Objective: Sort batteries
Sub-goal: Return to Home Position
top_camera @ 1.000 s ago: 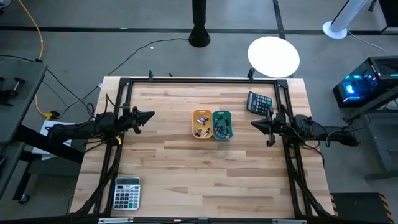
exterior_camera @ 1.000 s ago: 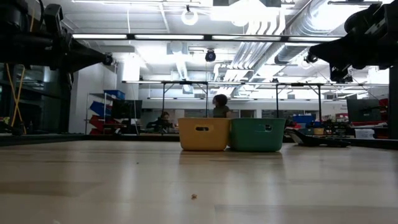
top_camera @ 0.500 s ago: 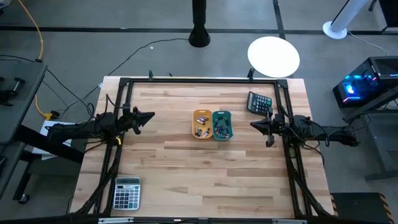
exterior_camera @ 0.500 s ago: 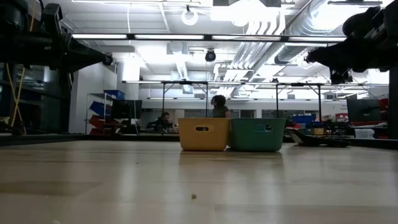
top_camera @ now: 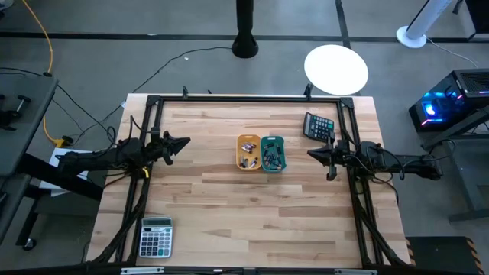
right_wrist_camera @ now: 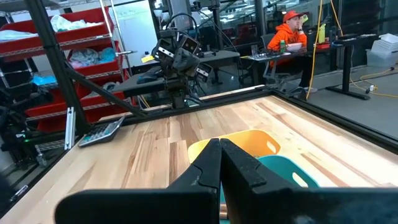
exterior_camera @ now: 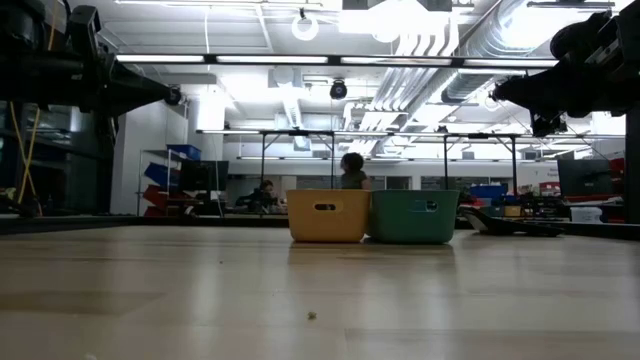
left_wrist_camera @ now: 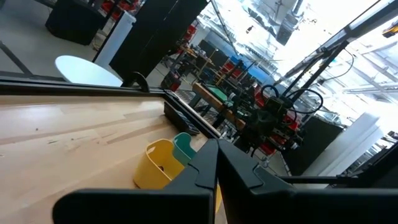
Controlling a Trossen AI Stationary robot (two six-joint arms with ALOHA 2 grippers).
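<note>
The right gripper (exterior_camera: 498, 93) rides slightly lower than a second ago. A person (exterior_camera: 351, 172) in the background shifts a little

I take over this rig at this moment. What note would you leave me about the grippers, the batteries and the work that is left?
Left gripper: shut, empty, raised over the left side of the table.
Right gripper: shut, empty, raised over the right side.
Batteries: inside the yellow tray and the teal tray, which stand side by side mid-table.
Done: every battery I can see is in a tray.
Left: probably only parking the arms. Types are too small to tell, so check the sort.
</note>
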